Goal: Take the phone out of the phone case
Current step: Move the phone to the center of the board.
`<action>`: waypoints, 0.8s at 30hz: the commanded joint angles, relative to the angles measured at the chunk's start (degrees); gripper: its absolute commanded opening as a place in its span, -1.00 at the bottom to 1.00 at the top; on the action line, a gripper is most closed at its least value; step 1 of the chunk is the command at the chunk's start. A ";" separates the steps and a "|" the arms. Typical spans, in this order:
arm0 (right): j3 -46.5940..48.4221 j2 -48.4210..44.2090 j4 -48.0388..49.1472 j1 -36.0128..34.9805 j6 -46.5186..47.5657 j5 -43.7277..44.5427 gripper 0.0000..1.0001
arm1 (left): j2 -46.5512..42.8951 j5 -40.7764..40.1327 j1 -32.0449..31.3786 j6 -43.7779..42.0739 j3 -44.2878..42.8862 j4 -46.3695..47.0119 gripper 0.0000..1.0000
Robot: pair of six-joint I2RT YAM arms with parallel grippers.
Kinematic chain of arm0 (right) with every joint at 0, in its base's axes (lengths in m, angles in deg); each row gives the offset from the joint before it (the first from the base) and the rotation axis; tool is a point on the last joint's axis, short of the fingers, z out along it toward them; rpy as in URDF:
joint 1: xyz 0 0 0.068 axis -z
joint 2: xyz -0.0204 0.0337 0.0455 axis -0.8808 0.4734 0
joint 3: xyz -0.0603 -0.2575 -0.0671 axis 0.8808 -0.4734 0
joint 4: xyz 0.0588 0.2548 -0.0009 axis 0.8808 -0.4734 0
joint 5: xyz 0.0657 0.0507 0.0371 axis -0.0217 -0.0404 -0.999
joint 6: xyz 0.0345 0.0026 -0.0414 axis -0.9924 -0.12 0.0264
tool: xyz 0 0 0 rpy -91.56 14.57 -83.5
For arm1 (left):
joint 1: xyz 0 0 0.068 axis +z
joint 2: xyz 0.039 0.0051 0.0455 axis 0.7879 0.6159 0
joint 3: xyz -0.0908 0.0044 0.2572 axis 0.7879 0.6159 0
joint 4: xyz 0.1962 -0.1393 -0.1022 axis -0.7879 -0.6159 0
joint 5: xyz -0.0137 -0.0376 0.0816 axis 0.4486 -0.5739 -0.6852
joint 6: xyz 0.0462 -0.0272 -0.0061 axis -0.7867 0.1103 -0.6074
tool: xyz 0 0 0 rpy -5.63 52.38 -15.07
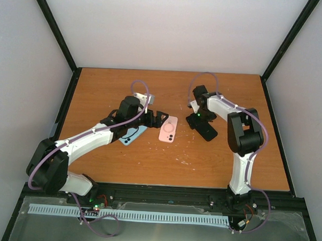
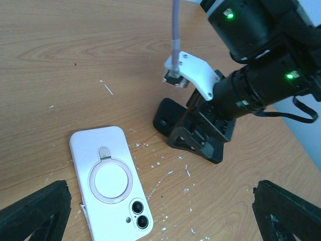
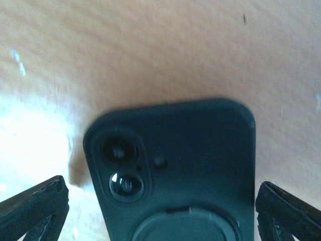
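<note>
Right wrist view: right gripper (image 3: 160,210) spread wide, empty, with the black cased phone (image 3: 200,145) lying back-up between its fingers (image 3: 31,208). The left gripper (image 2: 160,216), also spread, hovers over the pink phone (image 2: 108,181). Likely approach step; next, lower and pinch its edges.

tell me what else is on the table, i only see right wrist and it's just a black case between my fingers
Observer: A pink phone case lies back up, left of the black case.
Operator: where's the left gripper
Observer: The left gripper is open, just left of the pink case's far end, holding nothing.
Operator: anything else down there
Observer: A light blue phone lies partly under the left arm.
</note>
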 commanded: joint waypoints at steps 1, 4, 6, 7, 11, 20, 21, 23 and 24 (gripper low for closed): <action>-3.74 -5.14 0.55 0.24 4.65 2.22 1.00 | -0.15 -0.07 -0.61 0.67 0.03 -0.05 0.99; -5.64 -6.38 0.30 0.27 5.54 1.61 1.00 | 0.18 0.07 -0.61 0.75 -0.13 0.15 0.99; -6.55 -6.52 0.09 0.26 6.37 0.80 1.00 | 0.42 0.08 -0.60 0.91 -0.30 0.26 0.99; -6.91 -6.40 -0.02 0.22 6.98 0.36 1.00 | 0.51 0.17 -0.60 1.09 -0.38 0.32 0.99; -7.91 -5.81 0.04 0.28 8.71 -0.33 1.00 | 0.74 0.44 -0.61 1.23 -0.78 0.13 0.99; -8.43 -4.02 0.56 0.53 10.30 0.49 1.00 | 0.47 -0.02 -0.61 1.88 -0.69 -0.37 0.99; -8.46 -4.02 0.99 0.66 9.92 1.05 1.00 | 0.47 -0.05 -0.59 1.99 -0.79 -0.40 0.99; -9.06 -5.67 2.72 1.18 9.96 1.35 1.00 | 0.47 -0.13 -0.57 2.06 -0.89 -0.53 0.99; -9.03 -6.54 3.21 1.27 10.02 1.78 1.00 | 0.47 -0.17 -0.61 2.07 -0.93 -0.53 0.99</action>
